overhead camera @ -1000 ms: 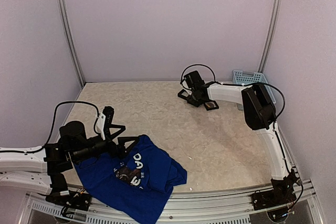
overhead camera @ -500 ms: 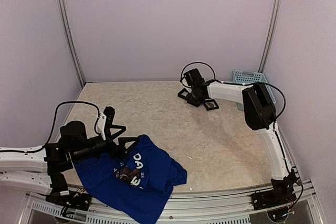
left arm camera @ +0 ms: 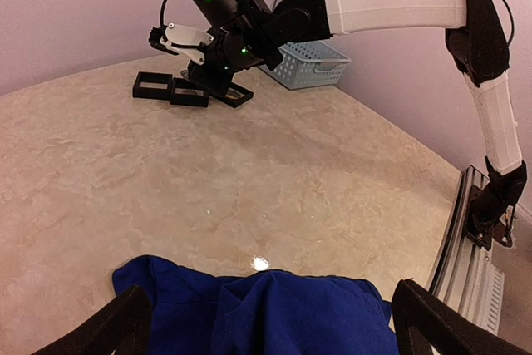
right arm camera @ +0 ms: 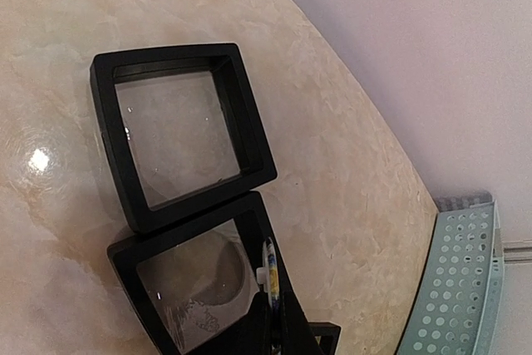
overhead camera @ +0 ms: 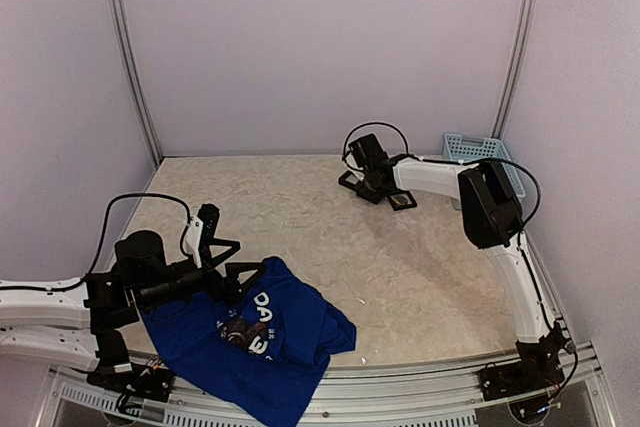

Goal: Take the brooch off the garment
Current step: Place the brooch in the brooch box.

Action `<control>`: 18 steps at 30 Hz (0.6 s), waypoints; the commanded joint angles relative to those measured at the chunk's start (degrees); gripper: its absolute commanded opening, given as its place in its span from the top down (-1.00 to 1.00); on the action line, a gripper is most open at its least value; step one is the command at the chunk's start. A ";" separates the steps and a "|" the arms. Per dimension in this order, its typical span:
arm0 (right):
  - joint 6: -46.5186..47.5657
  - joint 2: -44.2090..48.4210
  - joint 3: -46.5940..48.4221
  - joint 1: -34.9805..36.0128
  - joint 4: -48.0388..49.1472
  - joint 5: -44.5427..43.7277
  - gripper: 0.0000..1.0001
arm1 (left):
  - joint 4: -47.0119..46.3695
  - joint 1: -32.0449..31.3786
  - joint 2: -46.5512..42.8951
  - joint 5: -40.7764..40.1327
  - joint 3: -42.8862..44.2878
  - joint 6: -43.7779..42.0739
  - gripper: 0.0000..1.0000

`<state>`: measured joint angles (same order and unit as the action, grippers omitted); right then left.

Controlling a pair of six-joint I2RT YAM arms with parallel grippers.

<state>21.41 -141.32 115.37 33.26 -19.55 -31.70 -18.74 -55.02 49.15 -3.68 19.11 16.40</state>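
Garment (overhead camera: pixel 268 347), a royal-blue T-shirt with white letters and a small dark graphic, lies crumpled at the near left part of the table (overhead camera: pixel 420 277), and one corner of it hangs over the near edge. The left gripper (overhead camera: pixel 240 254) is well above the shirt. Its jaws stand wide apart, with nothing between them. In the left wrist view the blue cloth (left arm camera: pixel 283 322) fills the space under the two fingers.

Well apart from the shirt, at the far side of the table, the right gripper (overhead camera: pixel 372 183) points down over a row of three black square frames. Its fingers are pressed together on a small thin piece, white with a blue and yellow edge, which seems to be the brooch (right arm camera: pixel 268 270). This piece is over the right rim of one frame (right arm camera: pixel 133 288), and I cannot tell if it touches the rim. A second frame (right arm camera: pixel 249 122) lies just behind it, side against side. The third frame (overhead camera: pixel 402 201) is on the other side of the gripper. A light blue basket (overhead camera: pixel 480 147) with holes stands near the far right corner
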 commanded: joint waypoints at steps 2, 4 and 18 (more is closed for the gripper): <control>-0.04 -2.34 1.95 0.38 -1.24 0.68 1.00 | 0.47 0.36 0.17 0.49 1.36 0.03 -0.98; -0.05 -2.45 2.08 0.40 -1.32 0.68 0.99 | 0.54 0.38 0.16 0.52 1.35 0.03 -0.98; -1.02 0.06 2.15 0.41 -2.33 3.53 0.35 | 0.48 0.37 0.31 0.08 1.36 -0.10 -0.98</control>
<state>21.34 -141.88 116.62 33.26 -20.29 -30.13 -18.70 -55.02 49.15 -3.66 19.11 16.43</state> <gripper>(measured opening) 0.302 0.988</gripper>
